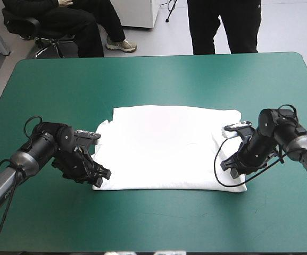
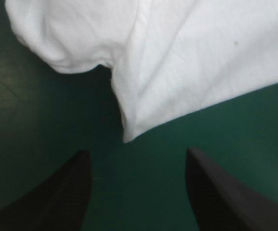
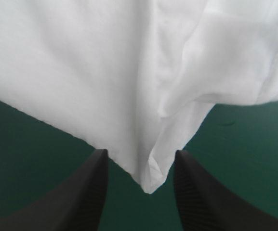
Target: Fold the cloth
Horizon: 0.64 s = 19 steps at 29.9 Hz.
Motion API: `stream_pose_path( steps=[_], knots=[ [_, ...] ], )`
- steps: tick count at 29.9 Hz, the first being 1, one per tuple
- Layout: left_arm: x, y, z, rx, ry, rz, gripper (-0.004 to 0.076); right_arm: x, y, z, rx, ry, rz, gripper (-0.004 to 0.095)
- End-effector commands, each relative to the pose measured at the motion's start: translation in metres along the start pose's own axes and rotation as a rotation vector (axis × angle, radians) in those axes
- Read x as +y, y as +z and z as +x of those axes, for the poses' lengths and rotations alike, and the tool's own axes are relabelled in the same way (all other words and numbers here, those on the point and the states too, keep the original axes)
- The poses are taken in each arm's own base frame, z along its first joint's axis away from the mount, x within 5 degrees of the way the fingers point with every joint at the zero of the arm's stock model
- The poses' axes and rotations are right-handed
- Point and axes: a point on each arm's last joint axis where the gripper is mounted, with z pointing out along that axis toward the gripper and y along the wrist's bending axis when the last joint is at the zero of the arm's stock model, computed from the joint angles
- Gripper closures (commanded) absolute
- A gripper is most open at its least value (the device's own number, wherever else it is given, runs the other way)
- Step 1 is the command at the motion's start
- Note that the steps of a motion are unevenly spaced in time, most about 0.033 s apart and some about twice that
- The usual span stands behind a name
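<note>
The left pincer (image 1: 103, 177) was positioned at the near left corner of the T-shirt (image 1: 169, 151), low over the worktop (image 1: 153, 79). In the left wrist view the left pincer (image 2: 138, 153) was spread, its two black fingers (image 2: 66, 192) standing wide apart. The corner of the T-shirt (image 2: 201, 62) lay just ahead of the fingertips, not between them. Only bare teal-green cover showed in the gap.

The right pincer (image 1: 232, 166) was positioned at the near right corner of the T-shirt. In the right wrist view the right pincer (image 3: 141, 154) was also spread, though less widely. The pointed corner of the T-shirt (image 3: 81, 72) reached in between the two fingertips. The fingers (image 3: 81, 192) stood one on either side of that corner and were not pressed onto it.

The T-shirt lay flat near the middle of the worktop, white on the teal-green cover. Its outline was roughly rectangular, wider than deep. Its near edge ran almost straight from one pincer to the other. Beyond the near left corner, a soft lobe of fabric bulged outward along the left side. Beyond the near right corner, the right side showed loose overlapping folds. The far edge of the T-shirt ran roughly parallel to the far edge of the worktop, well apart from it.
</note>
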Motion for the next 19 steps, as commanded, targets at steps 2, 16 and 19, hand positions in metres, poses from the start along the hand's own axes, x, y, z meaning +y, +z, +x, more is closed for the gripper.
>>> stream_pose_path(
  steps=[2, 16, 19],
  knots=[
    [-0.006, -0.049, -0.004, -0.145, 0.015, -0.033, 0.0243, 0.003, -0.045, -0.004, -0.123, -0.007, 0.057, 0.0340],
    [0.023, -0.139, -0.034, -0.485, -0.099, -0.341, 0.0243, 0.000, -0.147, -0.039, -0.625, 0.043, 0.262, 0.0340],
    [0.029, -0.123, -0.047, -0.462, -0.125, -0.298, 0.0243, 0.000, -0.146, -0.039, -0.625, 0.042, 0.262, 0.0341]
  ],
)
